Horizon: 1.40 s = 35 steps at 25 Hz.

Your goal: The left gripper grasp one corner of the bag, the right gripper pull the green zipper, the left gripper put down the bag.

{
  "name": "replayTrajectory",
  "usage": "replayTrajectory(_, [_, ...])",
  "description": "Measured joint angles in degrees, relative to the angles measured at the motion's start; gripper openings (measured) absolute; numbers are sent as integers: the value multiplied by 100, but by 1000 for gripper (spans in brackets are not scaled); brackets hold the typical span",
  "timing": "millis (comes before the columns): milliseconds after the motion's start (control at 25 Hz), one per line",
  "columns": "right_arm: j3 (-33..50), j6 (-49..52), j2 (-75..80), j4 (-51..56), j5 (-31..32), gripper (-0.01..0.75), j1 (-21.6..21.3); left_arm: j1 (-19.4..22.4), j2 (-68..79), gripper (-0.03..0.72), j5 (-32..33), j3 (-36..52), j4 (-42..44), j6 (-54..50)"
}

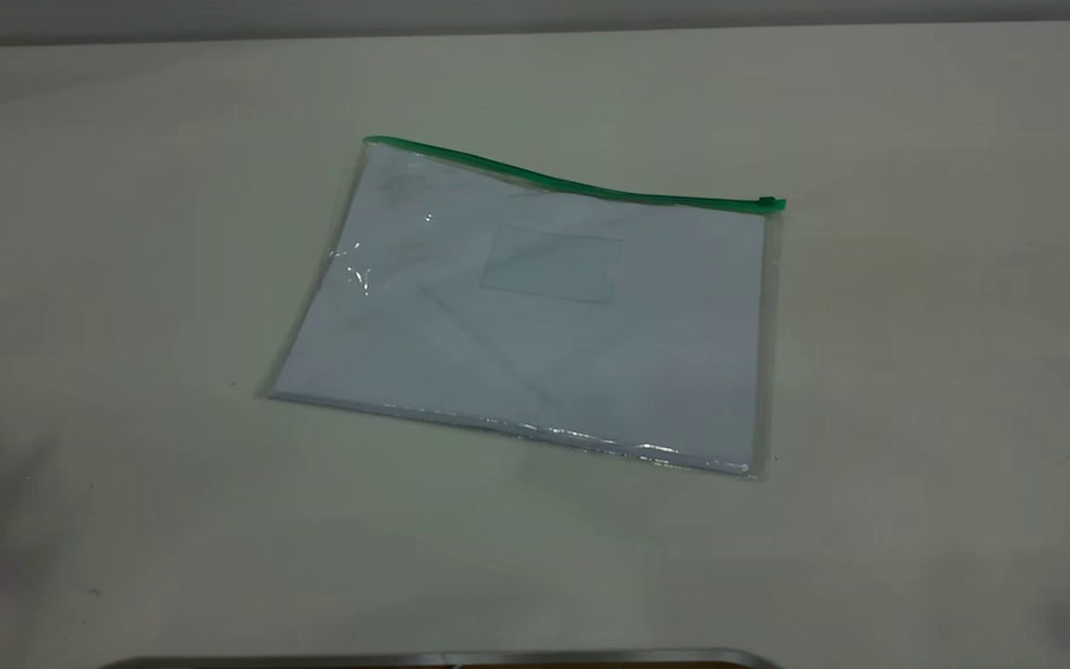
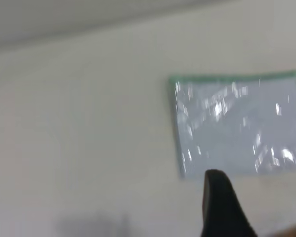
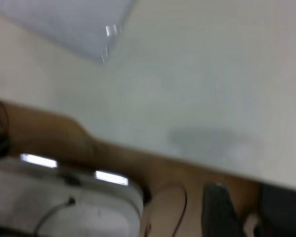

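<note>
The bag, a clear flat plastic pouch with white paper inside and a small card pocket on its face, lies flat near the middle of the pale tabletop. The green zipper runs along its far edge, rippling slightly, with the slider tab at the right end. The exterior view shows no arm at all. Only the left wrist view shows the left gripper, hovering short of the bag's near edge with its jaws spread apart; one finger is cut off at the frame. The right wrist view catches the right gripper beyond the tabletop's edge, blurred, with its jaws part open.
</note>
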Motion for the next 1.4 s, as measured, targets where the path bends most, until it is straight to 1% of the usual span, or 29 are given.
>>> replayTrajectory(160, [802,210,-364,-222,0,439,0,0,-379,447,0,1310,66,-102])
replayTrajectory(280, [1104,292,-602,-374,-39,439,0,0,-665,447,0,2142,98,-119])
replayTrajectory(320, [1189,335,-663,-411,-172,439,0,0,-760,447,0,2400,122,-119])
replayTrajectory(440, [1491,662,-821,-455,-743,439,0,0,-1035,447,0,3005,402,-140])
replayTrajectory(640, [1622,966,-854,-578,-877,436,0,0,-1627,447,0,3786,1115,-608])
replayTrajectory(840, [1628,1196,-854,-659,-870,436,0,0,-2497,447,-61,4433,1714,-1116])
replayTrajectory(1040, [1630,1252,-854,-937,-719,436,0,0,-3274,447,-298,4915,1740,-1304])
replayTrajectory(1200, [1630,1423,-854,-1044,-899,435,0,0,-3699,447,-305,4961,1751,-1322])
replayTrajectory(1400, [1630,1457,-854,-1024,-915,435,0,0,-4112,447,-305,4960,1730,-1354])
